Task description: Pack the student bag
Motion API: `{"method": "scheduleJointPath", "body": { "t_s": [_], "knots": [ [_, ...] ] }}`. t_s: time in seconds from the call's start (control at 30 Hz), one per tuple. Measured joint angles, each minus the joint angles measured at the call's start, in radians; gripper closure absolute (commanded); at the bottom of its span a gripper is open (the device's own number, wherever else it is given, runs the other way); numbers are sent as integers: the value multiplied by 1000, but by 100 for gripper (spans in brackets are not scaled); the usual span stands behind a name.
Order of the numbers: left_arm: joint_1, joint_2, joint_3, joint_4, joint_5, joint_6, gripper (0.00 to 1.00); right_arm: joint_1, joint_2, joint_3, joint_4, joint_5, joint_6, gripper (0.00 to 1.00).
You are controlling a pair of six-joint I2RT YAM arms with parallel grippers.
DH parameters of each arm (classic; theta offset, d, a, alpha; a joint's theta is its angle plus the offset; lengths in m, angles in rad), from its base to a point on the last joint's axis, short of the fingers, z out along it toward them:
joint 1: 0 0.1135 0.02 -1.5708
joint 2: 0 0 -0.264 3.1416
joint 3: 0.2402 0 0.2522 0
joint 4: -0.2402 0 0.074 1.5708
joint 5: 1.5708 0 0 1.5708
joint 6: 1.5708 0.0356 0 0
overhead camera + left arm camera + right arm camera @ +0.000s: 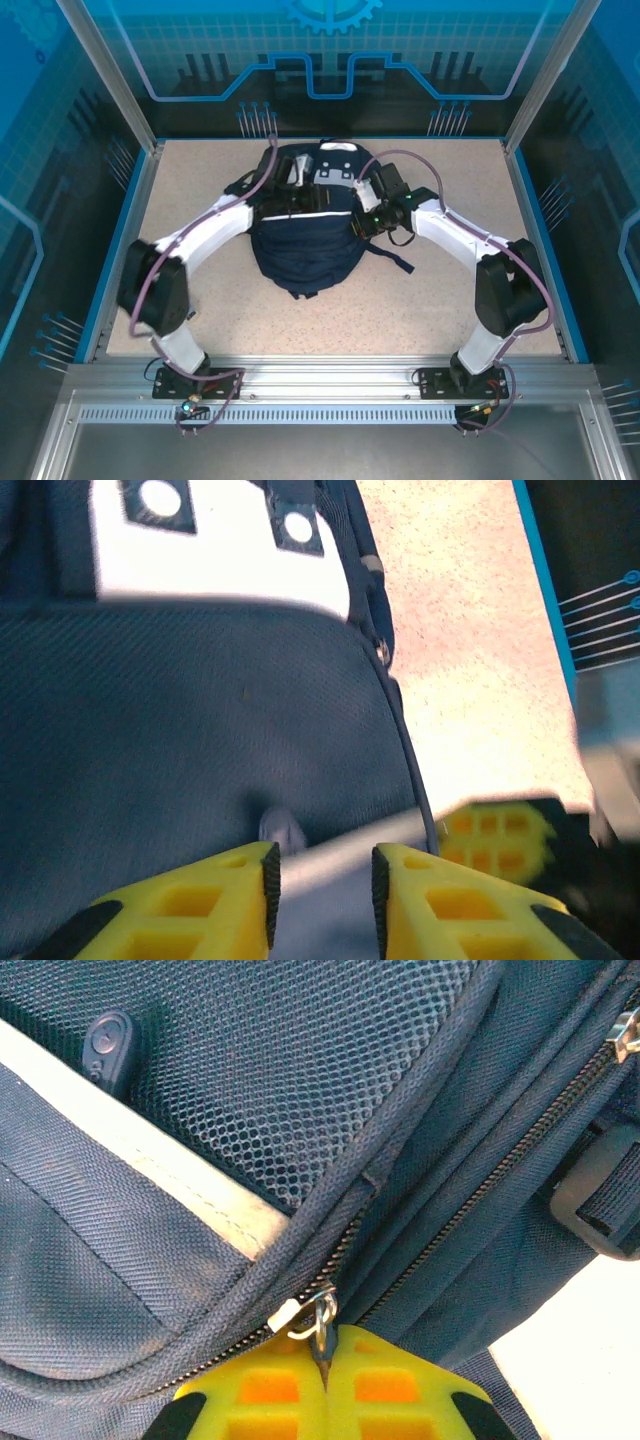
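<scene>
Though both arms crowd over it, I can read the large navy-blue fabric student bag (295, 250) from the top camera. It lies flat on the speckled beige tabletop (200, 300), its long axis running from the arm bases to the far edge. The end with the white-grey patch (335, 172) points away and the rounded bottom points back at me.

The right gripper (325, 1355) sits at the bag's right shoulder. Its yellow jaws are clenched tight on a small metal zipper pull (316, 1312), with mesh panel and zipper track spreading ahead of the tips.

The left gripper (322, 872) hovers over the upper left. Its jaws stand apart, and blurred navy cloth and a pale band show through the gap. The patch lies further ahead of them.

The overhead view gives me the bag's whole outline and heading. The right wrist camera alone shows the pinch on the pull, and the left wrist camera alone shows the gap between those jaws.
</scene>
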Motion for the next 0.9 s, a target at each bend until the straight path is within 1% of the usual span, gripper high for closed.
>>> {"method": "scheduleJointPath", "body": {
  "t_s": [0.17, 0.27, 0.37, 0.57, 0.73, 0.87, 0.9],
  "knots": [
    [-23, 214, 179, -28, 2, -20, 74, -2, -25, -34, 26, -8, -3, 100],
    [-31, 277, 240, -60, 0, -40, 77, 2, -53, -68, 33, -13, -18, 100],
    [-32, 289, 262, -81, -5, -70, 80, 26, -77, -100, 35, -19, -34, 100],
    [-32, 294, 266, -97, -21, -121, 83, 121, -123, -149, 50, -24, -37, 100],
    [-32, 299, 267, -102, -23, -152, 84, 166, -129, -180, 105, -33, 6, 100],
    [-32, 299, 267, -102, -23, -160, 84, 179, -129, -189, 146, -54, 50, 100],
    [-32, 299, 267, -102, -22, -160, 83, 179, -131, -196, 158, -60, 64, 94]
  ]
}}
